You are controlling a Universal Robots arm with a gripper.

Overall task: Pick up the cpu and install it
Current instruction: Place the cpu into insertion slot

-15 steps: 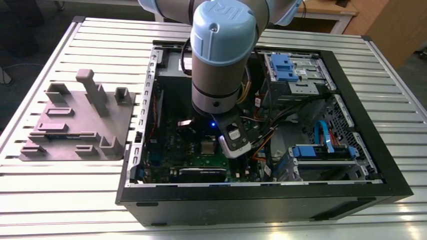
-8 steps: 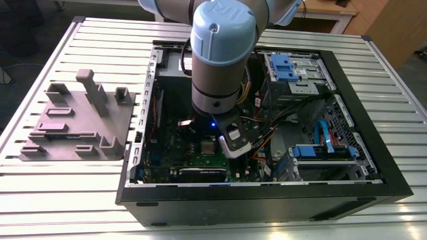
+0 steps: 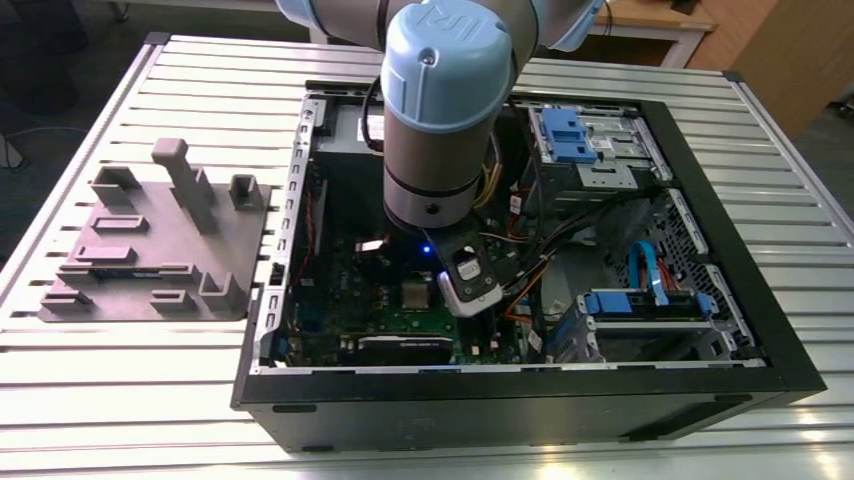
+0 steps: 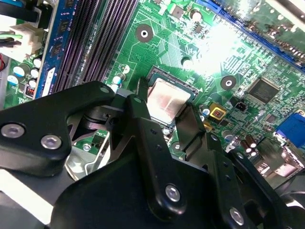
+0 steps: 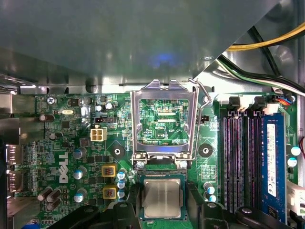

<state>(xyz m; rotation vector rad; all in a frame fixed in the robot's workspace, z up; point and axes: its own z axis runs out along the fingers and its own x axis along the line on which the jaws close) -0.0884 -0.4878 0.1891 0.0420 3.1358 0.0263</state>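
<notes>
while the arm [image 3: 441,110] reaches down into the open case [image 3: 534,390], the gripper [image 5: 162,214] hangs just over the board [image 5: 71,143]. its fingers [image 4: 190,126] are spread at either side of the cpu [image 5: 162,198], which lies flat in the socket, at 6 o'clock from the raised frame [image 5: 164,119].

One small square silver-topped cpu [image 5: 162,198] lies between the black pincer's [image 5: 162,210] fingers. One hinged silver rectangular socket frame [image 5: 163,119] stands open just beyond it. Four long black memory slots [image 5: 243,162] run beside the pincer. One grey moulded tray [image 3: 154,250] rests on the slatted metal desk [image 3: 120,370], well apart.
</notes>
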